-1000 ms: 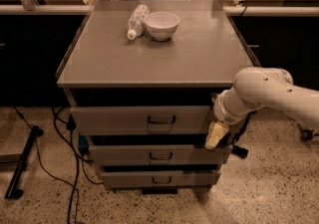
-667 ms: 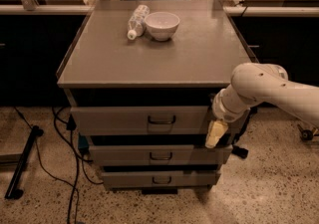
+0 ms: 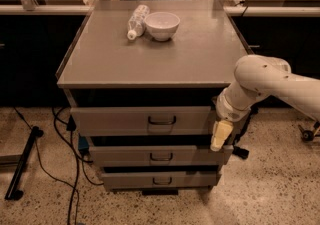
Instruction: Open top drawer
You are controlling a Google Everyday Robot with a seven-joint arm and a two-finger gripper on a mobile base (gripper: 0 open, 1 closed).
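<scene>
The top drawer is the widest of three grey drawers in a metal cabinet, with a small dark loop handle at its centre. Its front stands slightly out from under the cabinet top. My gripper hangs pointing down at the right end of the top drawer's front, over the right end of the middle drawer. It is well to the right of the handle and holds nothing that I can see. My white arm reaches in from the right.
A white bowl and a lying plastic bottle sit at the back of the cabinet top. The bottom drawer is lowest. Cables and a black stand lie on the floor at left.
My arm's elbow has shifted a little left and up. The gripper stays near the right end of the top drawer. The drawers have not moved.
</scene>
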